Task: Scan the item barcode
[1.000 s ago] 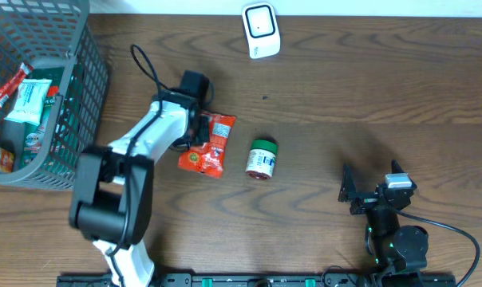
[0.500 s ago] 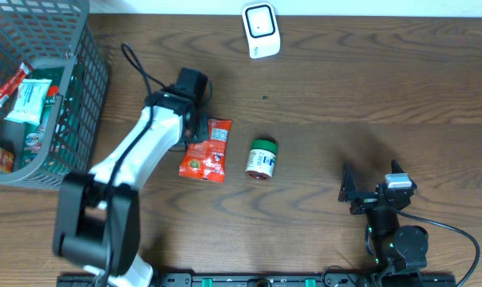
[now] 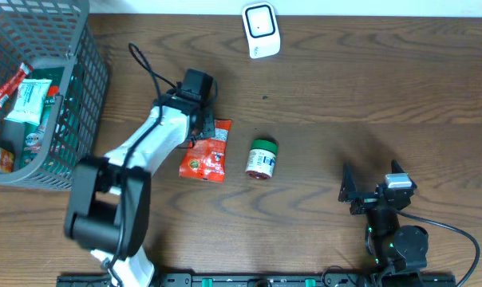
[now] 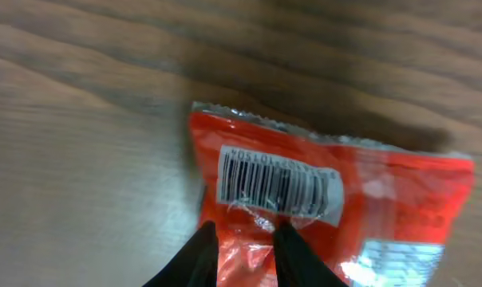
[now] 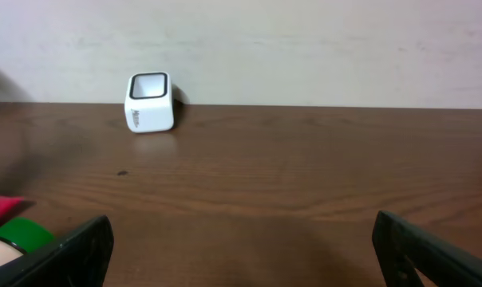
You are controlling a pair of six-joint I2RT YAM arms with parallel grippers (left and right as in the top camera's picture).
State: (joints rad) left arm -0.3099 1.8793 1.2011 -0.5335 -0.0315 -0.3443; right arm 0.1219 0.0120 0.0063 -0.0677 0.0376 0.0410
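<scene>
Two dark fingers of the left gripper are part open above the red packet, at the edge just below its barcode. The barcode lies face up directly ahead of the fingertips. Foil this thin looks light, soft and slippery, likely to flop or crease, so a hold on the sealed edge clear of the barcode seems best. The scanner sits well beyond the hand. The right gripper rests wide open, holding nothing.
</scene>
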